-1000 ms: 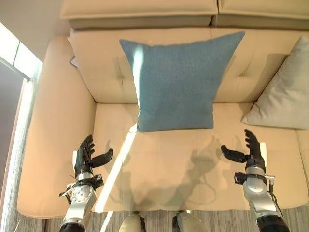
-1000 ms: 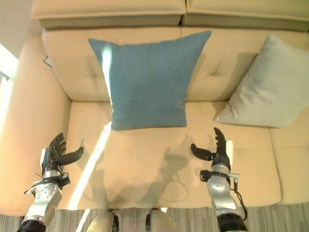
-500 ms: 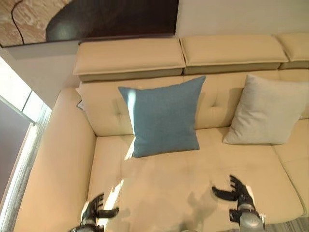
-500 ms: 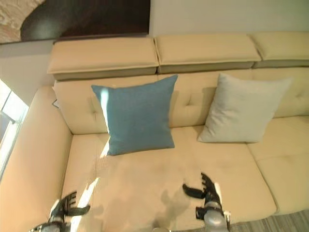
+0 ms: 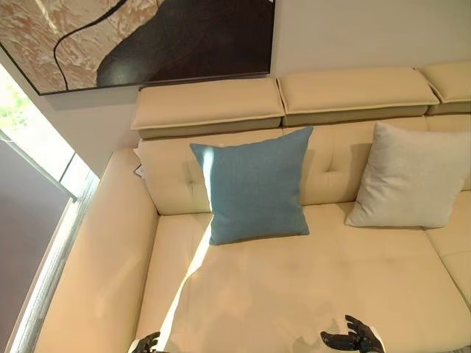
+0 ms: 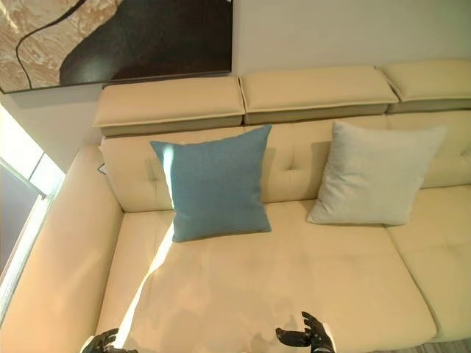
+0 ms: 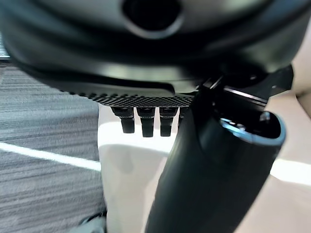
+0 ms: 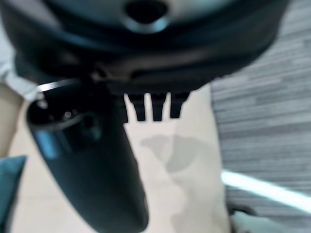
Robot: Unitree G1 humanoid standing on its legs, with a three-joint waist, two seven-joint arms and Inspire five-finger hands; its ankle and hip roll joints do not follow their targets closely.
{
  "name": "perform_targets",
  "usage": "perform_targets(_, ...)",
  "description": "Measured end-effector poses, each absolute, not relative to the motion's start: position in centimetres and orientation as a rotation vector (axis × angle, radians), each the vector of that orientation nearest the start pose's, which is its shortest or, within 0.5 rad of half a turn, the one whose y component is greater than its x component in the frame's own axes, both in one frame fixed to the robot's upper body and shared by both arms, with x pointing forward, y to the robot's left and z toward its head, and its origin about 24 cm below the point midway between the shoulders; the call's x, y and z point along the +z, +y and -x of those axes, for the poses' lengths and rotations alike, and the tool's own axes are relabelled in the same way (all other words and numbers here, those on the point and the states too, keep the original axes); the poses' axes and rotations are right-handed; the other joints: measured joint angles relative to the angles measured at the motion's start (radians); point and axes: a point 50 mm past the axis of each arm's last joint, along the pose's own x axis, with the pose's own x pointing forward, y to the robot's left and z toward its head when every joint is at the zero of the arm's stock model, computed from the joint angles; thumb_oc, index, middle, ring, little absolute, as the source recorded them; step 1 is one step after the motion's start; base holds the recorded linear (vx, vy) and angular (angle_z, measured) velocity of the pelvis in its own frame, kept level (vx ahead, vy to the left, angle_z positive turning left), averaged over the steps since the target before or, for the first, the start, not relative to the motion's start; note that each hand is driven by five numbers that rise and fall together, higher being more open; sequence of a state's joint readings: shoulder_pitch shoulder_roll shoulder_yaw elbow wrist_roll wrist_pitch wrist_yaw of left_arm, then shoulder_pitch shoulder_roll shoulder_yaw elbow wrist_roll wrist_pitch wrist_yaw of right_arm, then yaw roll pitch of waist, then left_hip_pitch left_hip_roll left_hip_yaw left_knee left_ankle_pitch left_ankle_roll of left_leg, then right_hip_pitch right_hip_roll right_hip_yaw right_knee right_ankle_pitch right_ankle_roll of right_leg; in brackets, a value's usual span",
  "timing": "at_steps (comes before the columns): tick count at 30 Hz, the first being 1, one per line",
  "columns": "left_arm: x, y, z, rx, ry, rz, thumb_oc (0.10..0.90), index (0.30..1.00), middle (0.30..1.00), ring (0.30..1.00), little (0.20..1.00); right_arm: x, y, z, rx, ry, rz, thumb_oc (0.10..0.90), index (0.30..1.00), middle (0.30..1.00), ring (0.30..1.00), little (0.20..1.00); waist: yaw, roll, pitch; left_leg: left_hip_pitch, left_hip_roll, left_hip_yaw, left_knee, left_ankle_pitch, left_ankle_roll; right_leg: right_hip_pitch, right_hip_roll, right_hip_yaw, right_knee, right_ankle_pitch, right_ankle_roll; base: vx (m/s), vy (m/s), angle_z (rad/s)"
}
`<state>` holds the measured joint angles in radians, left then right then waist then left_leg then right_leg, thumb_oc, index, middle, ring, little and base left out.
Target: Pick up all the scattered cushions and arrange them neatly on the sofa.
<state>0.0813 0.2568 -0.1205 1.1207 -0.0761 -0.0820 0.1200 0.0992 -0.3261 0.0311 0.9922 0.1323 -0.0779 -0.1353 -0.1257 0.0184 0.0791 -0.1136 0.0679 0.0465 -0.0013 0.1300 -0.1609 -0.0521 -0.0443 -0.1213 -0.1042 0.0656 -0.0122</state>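
A square teal fabric cushion point(image 5: 254, 184) and a pale grey cushion point(image 5: 408, 176) lean upright against the beige leather sofa point(image 5: 294, 287) backrest. The left hand point(image 5: 147, 343) and right hand point(image 5: 353, 340) hover spread and empty; the sensible next step is locating remaining cushions.

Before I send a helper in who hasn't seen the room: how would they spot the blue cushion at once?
Find the beige sofa under the dark framed picture. The blue cushion stands on the seat, leaning on the backrest near the sofa's left arm. Its neighbour, the pale grey cushion, sits further right; only this one is teal-blue.
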Motion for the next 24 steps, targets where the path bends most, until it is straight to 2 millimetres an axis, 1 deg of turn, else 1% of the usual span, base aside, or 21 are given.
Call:
perform_targets(1,-15.4,24.3,-9.2,0.187,1.105,-0.289,0.8,0.9,0.9,0.9,0.9,-13.4,-27.6,-10.8,-0.333,0.983,0.264,0.8,0.9,0.9,0.9,0.9,-0.003,-0.027,0.014,-0.014,-0.025,0.006,0.108,-0.073,0.032,0.007,-0.035,-0.009,0.001,0.015,-0.019,-0.04,0.105,-0.11)
perform_targets(2,-15.6,24.2,-9.0,0.184,1.117,-0.285,0.8,0.9,0.9,0.9,0.9,-13.6,-27.5,-10.8,-0.332,0.992,0.261,0.8,0.9,0.9,0.9,0.9,-0.006,-0.064,0.012,-0.001,-0.047,0.016,0.249,-0.152,0.083,0.011,-0.069,-0.008,0.001,0.014,-0.011,-0.03,0.078,-0.13)
perform_targets(3,-15.7,24.0,-8.9,0.183,1.127,-0.283,0.8,0.9,0.9,0.9,0.9,-13.5,-27.6,-10.7,-0.333,0.993,0.264,0.8,0.9,0.9,0.9,0.9,-0.018,-0.063,0.008,0.019,-0.044,0.015,0.297,-0.19,0.076,0.015,-0.072,-0.01,0.001,0.02,-0.014,-0.06,0.124,-0.1)
perform_targets(4,-15.9,23.8,-8.3,0.181,1.144,-0.277,0.8,0.9,0.9,0.9,0.9,-13.5,-27.8,-10.6,-0.338,1.0,0.27,0.8,0.9,0.9,0.9,0.9,-0.027,-0.053,0.005,0.044,-0.029,0.009,0.309,-0.202,0.083,0.025,-0.064,-0.008,0.008,0.014,-0.007,-0.1,0.143,0.23)
perform_targets(5,-16.0,22.8,-8.8,0.155,1.134,-0.268,0.8,0.9,0.9,0.9,0.9,-13.5,-28.6,-9.9,-0.356,1.02,0.288,0.8,0.9,0.9,0.9,0.9,-0.058,-0.021,-0.012,0.099,-0.014,-0.002,0.239,-0.207,0.079,0.02,-0.053,-0.018,0.009,0.018,0.003,-0.1,0.143,0.27)
perform_targets(6,-15.9,22.5,-9.3,0.137,1.123,-0.279,0.8,0.9,0.9,0.9,0.9,-13.6,-28.7,-9.5,-0.367,1.036,0.284,0.8,0.9,0.9,0.9,0.9,-0.06,-0.011,-0.015,0.114,-0.014,-0.001,0.215,-0.215,0.078,0.017,-0.054,-0.021,0.009,0.021,0.008,-0.12,0.172,0.19)
perform_targets(7,-15.9,22.3,-9.5,0.12,1.117,-0.291,0.8,0.9,0.9,0.9,0.9,-13.8,-28.7,-9.3,-0.379,1.048,0.275,0.8,0.9,0.9,0.9,0.9,-0.061,-0.004,-0.017,0.119,-0.015,0.001,0.18,-0.215,0.079,0.01,-0.048,-0.019,0.015,0.026,0.027,-0.11,0.192,0.02)
perform_targets(8,-15.6,22.0,-10.7,0.099,1.081,-0.308,0.8,0.9,0.9,0.9,0.9,-14.0,-28.3,-9.1,-0.376,1.059,0.262,0.8,0.9,0.9,0.9,0.9,-0.068,0.001,-0.022,0.149,-0.015,0.0,0.108,-0.218,0.078,-0.009,-0.054,-0.017,0.029,0.029,0.043,-0.16,0.275,0.0)
perform_targets(10,-15.5,21.9,-11.3,0.074,1.065,-0.337,0.8,0.9,0.9,0.9,0.9,-14.3,-27.7,-9.0,-0.374,1.071,0.246,0.8,0.9,0.9,0.9,0.9,-0.071,-0.002,-0.02,0.162,-0.027,0.002,0.051,-0.216,0.086,-0.02,-0.059,-0.026,0.032,0.035,0.064,-0.13,0.203,0.1)
perform_targets(11,-15.4,21.6,-11.9,0.066,1.049,-0.337,0.8,0.9,0.9,0.9,0.9,-14.6,-27.0,-9.1,-0.363,1.082,0.23,0.8,0.9,0.9,0.9,0.9,-0.082,0.001,-0.022,0.179,-0.029,0.0,-0.008,-0.22,0.107,-0.039,-0.062,-0.033,0.034,0.039,0.085,-0.17,0.194,0.12)
perform_targets(12,-15.3,21.6,-12.3,0.064,1.038,-0.342,0.8,0.9,0.9,0.9,0.9,-14.8,-26.5,-8.9,-0.357,1.092,0.22,0.8,0.9,0.9,0.9,0.9,-0.081,-0.006,-0.021,0.177,-0.037,-0.002,-0.022,-0.22,0.118,-0.051,-0.07,-0.028,0.036,0.048,0.088,-0.17,0.194,0.04)
perform_targets(13,-15.1,21.8,-12.7,0.063,1.031,-0.352,0.8,0.9,0.9,0.9,0.9,-15.1,-25.9,-8.9,-0.35,1.101,0.207,0.8,0.9,0.9,0.9,0.9,-0.079,-0.021,-0.017,0.171,-0.05,0.0,-0.022,-0.216,0.124,-0.064,-0.082,-0.017,0.043,0.055,0.095,-0.16,0.191,-0.18)
perform_targets(14,-14.9,22.3,-13.0,0.064,1.024,-0.375,0.8,0.9,0.9,0.9,0.9,-15.4,-24.7,-9.3,-0.321,1.116,0.191,0.8,0.9,0.9,0.9,0.9,-0.074,-0.047,0.0,0.159,-0.072,0.002,-0.017,-0.215,0.131,-0.094,-0.104,-0.003,0.066,0.051,0.116,-0.15,0.164,-0.23)
perform_targets(15,-14.9,22.6,-12.8,0.069,1.028,-0.381,0.8,0.9,0.9,0.9,0.9,-15.6,-24.2,-9.3,-0.304,1.123,0.189,0.8,0.9,0.9,0.9,0.9,-0.071,-0.062,0.001,0.158,-0.087,0.008,-0.024,-0.209,0.144,-0.106,-0.115,0.008,0.068,0.068,0.119,-0.15,0.164,-0.29)
perform_targets(17,-14.9,23.1,-12.6,0.085,1.034,-0.394,0.8,0.9,0.9,0.9,0.9,-15.8,-23.4,-9.4,-0.272,1.129,0.194,0.8,0.9,0.9,0.9,0.9,-0.055,-0.082,0.01,0.158,-0.101,0.034,-0.028,-0.205,0.15,-0.12,-0.126,0.03,0.067,0.083,0.131,-0.17,0.068,-0.31)
perform_targets(18,-14.9,23.4,-12.3,0.094,1.044,-0.399,0.8,0.9,0.9,0.9,0.9,-15.8,-23.2,-9.4,-0.259,1.131,0.199,0.8,0.9,0.9,0.9,0.9,-0.053,-0.087,0.013,0.161,-0.105,0.042,-0.033,-0.205,0.15,-0.122,-0.131,0.039,0.066,0.079,0.143,-0.28,0.1,-0.21)
perform_targets(19,-14.9,23.8,-11.9,0.1,1.054,-0.408,0.8,0.9,0.9,0.9,0.9,-15.9,-23.0,-9.1,-0.248,1.141,0.207,0.8,0.9,0.9,0.9,0.9,-0.054,-0.098,0.013,0.159,-0.112,0.044,-0.03,-0.203,0.153,-0.126,-0.137,0.044,0.07,0.091,0.143,-0.33,0.161,-0.25)
perform_targets(20,-14.9,24.9,-11.2,0.133,1.073,-0.413,0.8,0.9,0.9,0.9,0.9,-15.9,-22.9,-9.5,-0.235,1.137,0.217,0.8,0.9,0.9,0.9,0.9,-0.046,-0.114,0.019,0.128,-0.12,0.059,0.007,-0.204,0.157,-0.151,-0.139,0.05,0.071,0.146,0.146,-0.27,0.142,-0.23)
perform_targets(22,-14.9,25.6,-10.6,0.185,1.091,-0.391,0.8,0.9,0.9,0.9,0.9,-15.8,-23.0,-9.7,-0.246,1.131,0.215,0.8,0.9,0.9,0.9,0.9,-0.038,-0.113,0.022,0.121,-0.114,0.073,0.01,-0.21,0.199,-0.153,-0.131,0.045,0.055,0.189,0.155,-0.19,0.099,-0.25)
perform_targets(23,-14.9,25.9,-10.4,0.202,1.104,-0.39,0.8,0.9,0.9,0.9,0.9,-15.9,-23.2,-9.6,-0.252,1.14,0.216,0.8,0.9,0.9,0.9,0.9,-0.014,-0.094,0.032,0.136,-0.093,0.086,-0.017,-0.198,0.221,-0.166,-0.121,0.044,0.155,0.093,0.167,-0.12,0.047,-0.01)
perform_targets(24,-14.8,26.1,-10.5,0.209,1.099,-0.4,0.8,0.9,0.9,0.9,0.9,-16.1,-23.2,-8.8,-0.255,1.183,0.217,0.8,0.9,0.9,0.9,0.9,0.025,-0.064,0.036,0.15,-0.046,0.071,-0.026,-0.182,0.213,-0.17,-0.077,0.043,0.424,-0.09,0.184,-0.22,0.011,0.14)
